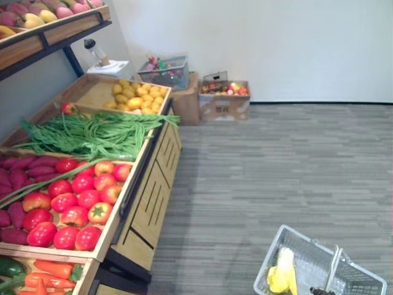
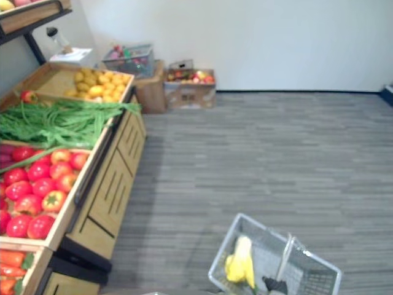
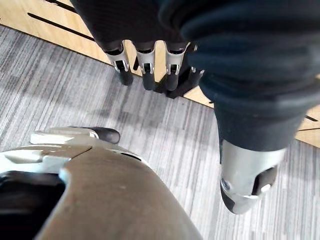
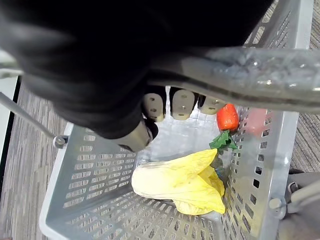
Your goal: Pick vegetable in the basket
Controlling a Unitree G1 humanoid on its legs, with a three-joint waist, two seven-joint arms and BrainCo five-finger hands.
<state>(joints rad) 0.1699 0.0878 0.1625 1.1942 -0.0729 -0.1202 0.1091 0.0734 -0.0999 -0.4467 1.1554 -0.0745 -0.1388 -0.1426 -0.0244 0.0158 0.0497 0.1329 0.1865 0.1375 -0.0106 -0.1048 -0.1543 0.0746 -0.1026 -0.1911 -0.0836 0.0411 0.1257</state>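
So where do the vegetables lie right now?

Two already sit in the basket (image 1: 273, 255): a yellow leafy one (image 4: 180, 182) and, just beside it, a carrot (image 4: 227, 117). The rest are on the counter (image 1: 153, 196), with carrots (image 1: 54, 268) nearest, red tomatoes and apples behind them, then long green beans (image 1: 92, 132).

And the hands?

The right robot hand (image 4: 182, 102) is curled round the basket handle (image 4: 250, 65), so it is taken. The left robot hand (image 3: 145, 62) hangs over the floor (image 1: 276, 166) beside the counter's wooden side, fingers straight and relaxed, holding nothing.

Which one reaches, then?

The left, I'd say. The counter lies to the robot's left and the basket to its right. The counter's carrots lie roughly crosswise to the robot, so that hand would probably close across one, then carry it over to the basket.
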